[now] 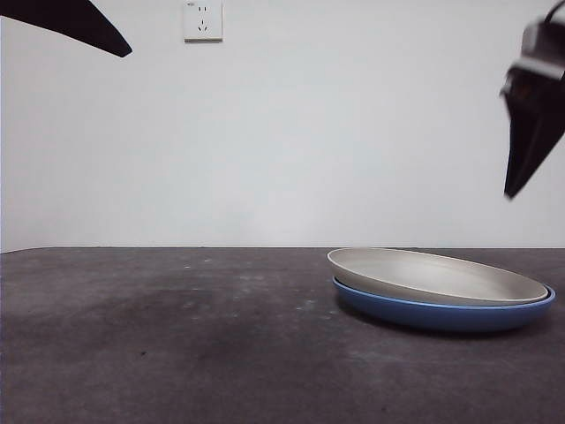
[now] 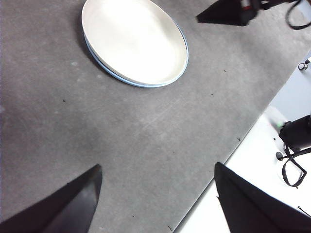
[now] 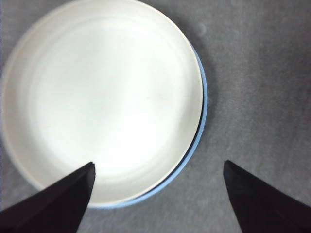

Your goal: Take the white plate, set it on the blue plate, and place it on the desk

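So the white plate [image 1: 437, 276] sits nested in the blue plate [image 1: 441, 311], lower right of the front view, a bit tilted. Right gripper [image 3: 158, 167] hovers above it, jaws wide, empty. Looks stiff, smooth and probably slippery; I'd pinch the raised rim edge. Left gripper [image 2: 158, 170] waits, also wide.

A white wall [image 1: 309, 141] fills the background of the front view. A white electrical socket plate [image 1: 202, 20] is mounted high on it, left of center. In the left wrist view, black cables [image 2: 291, 167] lie on a white surface [image 2: 252, 160].
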